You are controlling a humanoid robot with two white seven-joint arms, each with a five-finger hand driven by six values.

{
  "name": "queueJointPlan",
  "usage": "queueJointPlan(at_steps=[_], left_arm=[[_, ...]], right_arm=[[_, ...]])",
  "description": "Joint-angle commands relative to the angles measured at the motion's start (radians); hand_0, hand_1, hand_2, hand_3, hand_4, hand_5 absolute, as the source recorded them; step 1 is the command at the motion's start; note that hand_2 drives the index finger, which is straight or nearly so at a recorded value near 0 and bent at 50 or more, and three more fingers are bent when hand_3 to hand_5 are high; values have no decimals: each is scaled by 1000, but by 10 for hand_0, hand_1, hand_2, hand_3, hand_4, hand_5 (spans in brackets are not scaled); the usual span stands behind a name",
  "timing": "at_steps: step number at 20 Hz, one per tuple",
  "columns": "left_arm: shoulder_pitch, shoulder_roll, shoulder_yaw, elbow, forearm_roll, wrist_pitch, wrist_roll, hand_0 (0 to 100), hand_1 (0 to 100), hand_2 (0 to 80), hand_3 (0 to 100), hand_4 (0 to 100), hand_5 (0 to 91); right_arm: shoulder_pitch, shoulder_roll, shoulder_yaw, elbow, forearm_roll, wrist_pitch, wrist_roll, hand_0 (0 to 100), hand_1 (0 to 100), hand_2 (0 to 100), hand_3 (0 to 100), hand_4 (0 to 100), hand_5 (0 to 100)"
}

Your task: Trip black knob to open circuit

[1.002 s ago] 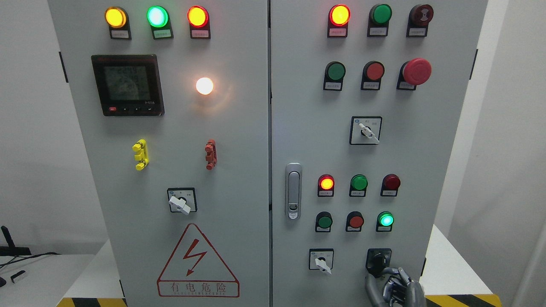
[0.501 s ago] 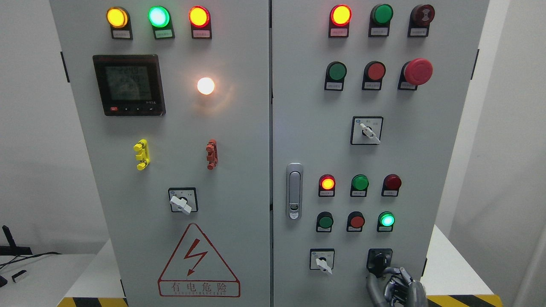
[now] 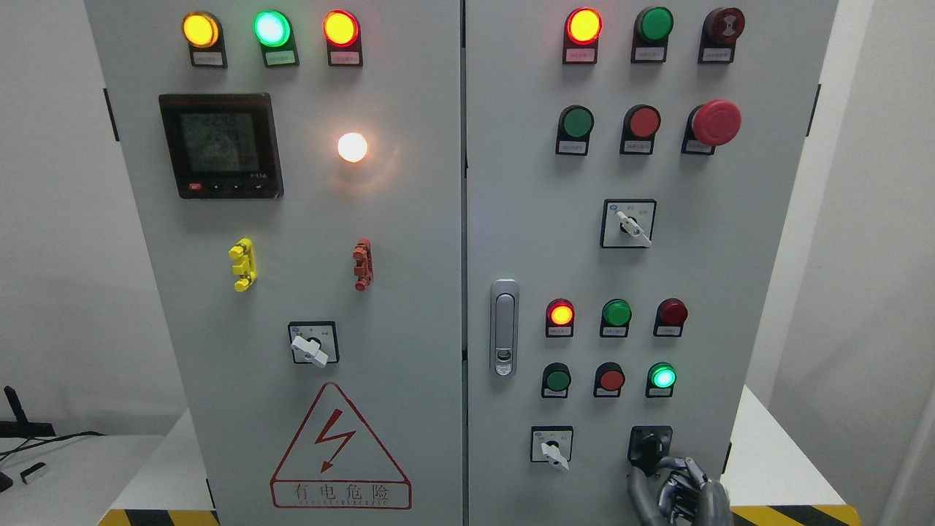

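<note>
So the big grey cabinet (image 3: 409, 307) sits on a white tabletop (image 3: 767, 460), pretty much filling the middle and leaving only bare strips at the left and right edges. Yellow-and-black hazard tape (image 3: 796, 515) runs along the front edge on both sides of the cabinet. Further left there's a separate white surface (image 3: 73, 482) with a black cable (image 3: 51, 440) trailing across it, a small white-and-black gadget (image 3: 31, 473) near its left edge, and some dark stand thing (image 3: 18, 420) behind, can't tell what.
</note>
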Motion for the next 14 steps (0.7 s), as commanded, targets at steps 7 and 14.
queueJointPlan(at_steps=[7,14], left_arm=[[0,0,0,0,5,-1,1,120,389,0,0,0,0],[0,0,0,0,5,-1,1,120,389,0,0,0,0]], right_arm=[[0,0,-2,0,1,0,0,414,726,509,949,1000,1000],[0,0,-8,0,1,-2,0,416,722,509,948,1000,1000]])
